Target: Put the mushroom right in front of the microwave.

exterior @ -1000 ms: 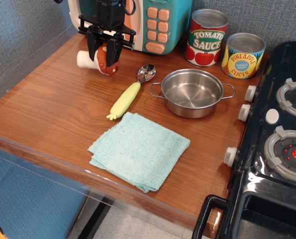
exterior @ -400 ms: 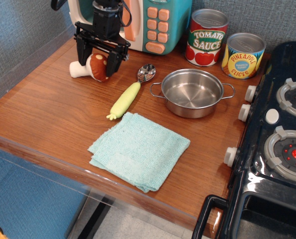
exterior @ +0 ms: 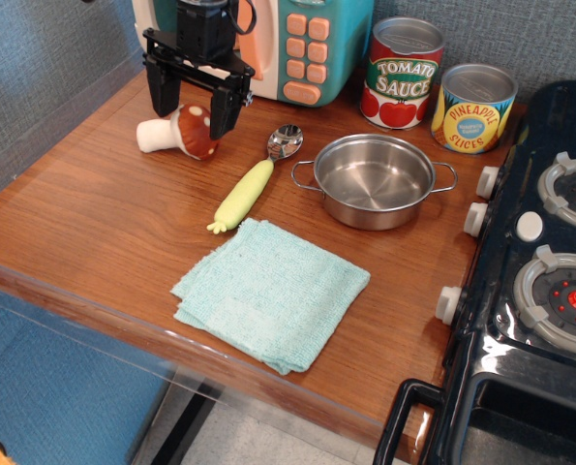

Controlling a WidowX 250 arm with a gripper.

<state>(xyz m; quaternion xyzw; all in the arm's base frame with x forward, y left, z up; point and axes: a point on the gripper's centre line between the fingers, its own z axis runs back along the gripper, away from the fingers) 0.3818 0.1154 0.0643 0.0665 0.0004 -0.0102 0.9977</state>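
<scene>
The mushroom [exterior: 183, 135] lies on its side on the wooden counter, reddish-brown cap to the right, white stem to the left. It sits just in front of the microwave [exterior: 297, 44], whose cream and teal front with peach buttons shows at the top. My gripper [exterior: 190, 108] is open, its black fingers spread wide, raised just above and behind the mushroom and not holding it.
A metal spoon with a yellow-green handle lies right of the mushroom. A steel pot [exterior: 373, 180], a tomato sauce can [exterior: 403, 73], a pineapple can [exterior: 472, 108] and a toy stove [exterior: 544, 262] are further right; a teal cloth lies in front of the spoon.
The gripper lowered the mushroom onto the counter, opened and let it go, then rose slightly. The mushroom now lies on its side.
</scene>
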